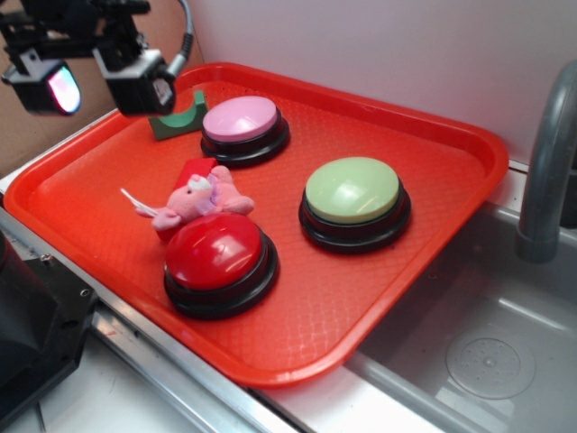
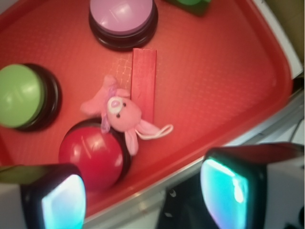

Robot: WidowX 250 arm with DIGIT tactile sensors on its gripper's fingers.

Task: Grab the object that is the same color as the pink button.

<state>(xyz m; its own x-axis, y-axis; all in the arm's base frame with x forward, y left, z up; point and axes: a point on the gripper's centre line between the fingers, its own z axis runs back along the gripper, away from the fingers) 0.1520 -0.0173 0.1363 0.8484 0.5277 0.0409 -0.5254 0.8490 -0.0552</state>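
A small pink plush animal (image 1: 194,200) (image 2: 122,113) lies on the red tray (image 1: 90,180), leaning against the red-topped button (image 1: 216,257) (image 2: 93,155), with a red patch (image 2: 144,83) beside it and a white string tag (image 2: 159,132). The pink button (image 1: 242,126) (image 2: 122,19) sits at the back of the tray. My gripper (image 1: 99,86) (image 2: 143,200) hangs open, high above the tray's left rim, well apart from the plush. Nothing is between its fingers.
A pale green-topped button (image 1: 353,200) (image 2: 21,97) stands on the tray's right part. A green arch block (image 1: 178,119) lies to the left of the pink button. A metal sink (image 1: 487,352) with a grey faucet (image 1: 548,162) lies to the right. A black box (image 1: 32,325) sits at front left.
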